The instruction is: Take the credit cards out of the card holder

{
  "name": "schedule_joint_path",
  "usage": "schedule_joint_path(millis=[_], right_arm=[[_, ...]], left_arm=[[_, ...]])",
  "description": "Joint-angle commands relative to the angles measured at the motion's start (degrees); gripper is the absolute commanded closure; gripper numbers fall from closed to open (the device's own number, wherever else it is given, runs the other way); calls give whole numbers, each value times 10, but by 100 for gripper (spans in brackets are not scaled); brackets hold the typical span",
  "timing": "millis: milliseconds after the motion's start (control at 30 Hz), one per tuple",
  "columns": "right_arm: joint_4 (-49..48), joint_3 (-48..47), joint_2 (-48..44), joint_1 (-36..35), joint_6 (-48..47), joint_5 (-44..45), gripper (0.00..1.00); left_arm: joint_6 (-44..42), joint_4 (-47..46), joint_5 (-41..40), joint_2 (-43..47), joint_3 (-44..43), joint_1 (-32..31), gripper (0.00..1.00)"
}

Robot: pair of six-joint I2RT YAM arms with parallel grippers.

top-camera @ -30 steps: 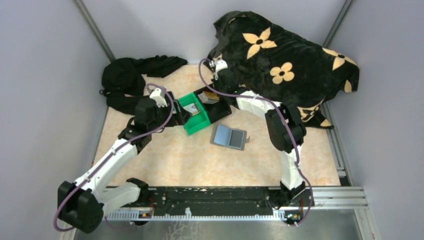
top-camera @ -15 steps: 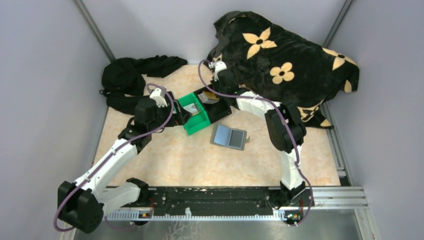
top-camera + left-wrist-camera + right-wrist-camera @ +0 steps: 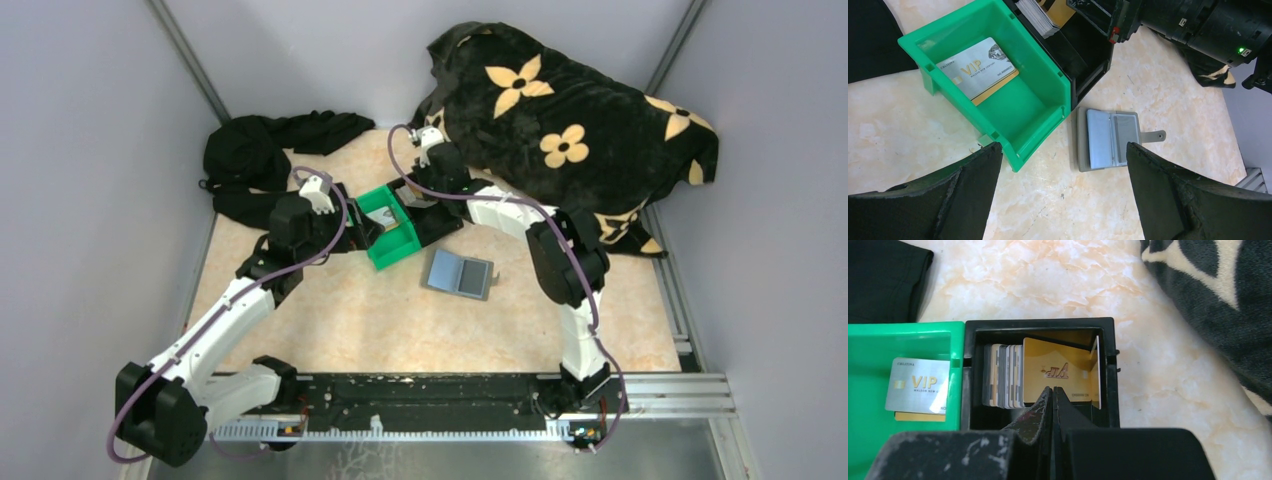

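Table [image 3: 400, 320]: marbled top, walls on three sides; widest bare stretch on near side, between arms.
Flowered blanket [image 3: 580, 110]: fills far-right corner, edge spilling onto tabletop.
Black cloth [image 3: 250, 155]: far left, against wall.
Green bin [image 3: 1043, 75], black bin [image 3: 1038, 324]: side by side, walls touching.
Card holder [image 3: 1110, 139]: open flat on table, just beside bins' near corner; bare table along other edges.
Credit cards [image 3: 977, 67]: silver over golden in green bin; more standing upright in black bin.
Left gripper [image 3: 1063, 190]: spread wide, holding nothing, above green bin's near edge.
Right gripper [image 3: 1053, 400]: fingers pressed together, nothing between, at black bin's rim.
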State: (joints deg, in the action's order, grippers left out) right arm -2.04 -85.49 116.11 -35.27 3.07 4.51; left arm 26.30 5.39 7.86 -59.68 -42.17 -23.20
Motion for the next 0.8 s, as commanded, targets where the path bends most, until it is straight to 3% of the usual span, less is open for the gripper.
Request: schedule_joint_path(millis=[0,100,233,267,400,500,567,633,700,767], right_arm=[[-19,-3,-12,-11,15,-13,100],[-44,44,-68,-12,21,-8,98],[-89,165,-189,-11,33,55,51],[-94,199,-229,-11,38,72,45],[-96,336,-361,-11,68,108,42],[-83,421,-432,-11,95,114,44],[-65,470,-459,-12,117,103,55],[-55,506,-476,-19,140,100,76],[-48,537,-486,-27,161,105,96],[-47,563,-492,-32,181,103,100]], left_arm=[[3,-13,5,8,5,4,1],[4,-19,12,9,5,4,1],[8,-60,48,6,15,0,1],[17,-64,41,2,15,-6,1],[8,-56,-2,-19,-2,-65,1],[-25,-63,-88,-44,-18,-162,3],[-24,-76,-64,-76,-28,-184,6],[-16,-106,-20,-111,-22,-186,21],[-14,-131,12,-147,-18,-187,46],[-13,-143,24,-180,-17,-187,64]])
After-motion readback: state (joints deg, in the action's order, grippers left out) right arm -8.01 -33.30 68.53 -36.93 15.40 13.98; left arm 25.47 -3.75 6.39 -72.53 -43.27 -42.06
